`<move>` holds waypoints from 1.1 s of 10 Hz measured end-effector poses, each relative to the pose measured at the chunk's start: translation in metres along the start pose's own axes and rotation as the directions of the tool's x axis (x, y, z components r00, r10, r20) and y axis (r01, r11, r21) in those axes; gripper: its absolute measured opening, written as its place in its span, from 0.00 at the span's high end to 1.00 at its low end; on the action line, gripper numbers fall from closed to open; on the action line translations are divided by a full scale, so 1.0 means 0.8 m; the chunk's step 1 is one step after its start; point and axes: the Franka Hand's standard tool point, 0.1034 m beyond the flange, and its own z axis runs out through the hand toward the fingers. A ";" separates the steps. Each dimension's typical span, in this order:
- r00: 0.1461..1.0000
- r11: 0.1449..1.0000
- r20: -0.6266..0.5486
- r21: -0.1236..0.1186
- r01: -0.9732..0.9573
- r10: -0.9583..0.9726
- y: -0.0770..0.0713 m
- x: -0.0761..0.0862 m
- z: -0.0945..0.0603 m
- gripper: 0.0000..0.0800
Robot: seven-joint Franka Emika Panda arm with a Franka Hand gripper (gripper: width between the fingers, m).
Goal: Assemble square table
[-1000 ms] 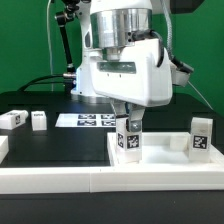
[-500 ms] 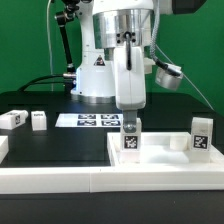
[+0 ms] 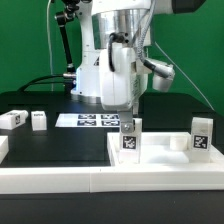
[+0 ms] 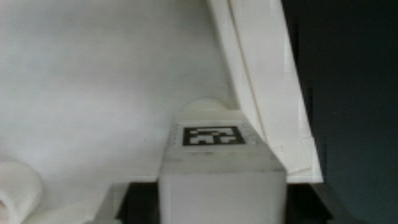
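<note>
1. Right at the middle, the gripper (image 3: 128, 122) has its fingers (image 4: 135, 205) clamped on the upper part of a leg (image 3: 129, 140), one finger on each side.
2. That leg is upright in the tabletop (image 3: 160, 158), just beside its raised rim, with its tag facing the exterior camera.
3. A second leg (image 3: 200, 136) stands upright at the tabletop's edge on the exterior view's right.
4. A third leg (image 3: 13, 119) and a fourth leg (image 3: 38, 119) rest on the black table (image 3: 60, 145) at the exterior view's left, well apart from the tabletop.
5. The marker board (image 3: 85, 120) lies flat between those two legs and the arm.
6. A long white rail (image 3: 60, 181) runs along the front.
</note>
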 end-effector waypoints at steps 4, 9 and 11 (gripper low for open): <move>0.975 0.975 0.003 -0.002 0.222 -0.222 0.001 -0.005 0.000 0.20; 0.770 0.770 0.008 -0.002 0.638 -0.638 0.000 -0.011 -0.002 0.19; 0.661 0.661 0.008 -0.001 0.750 -0.750 0.000 -0.010 -0.002 0.19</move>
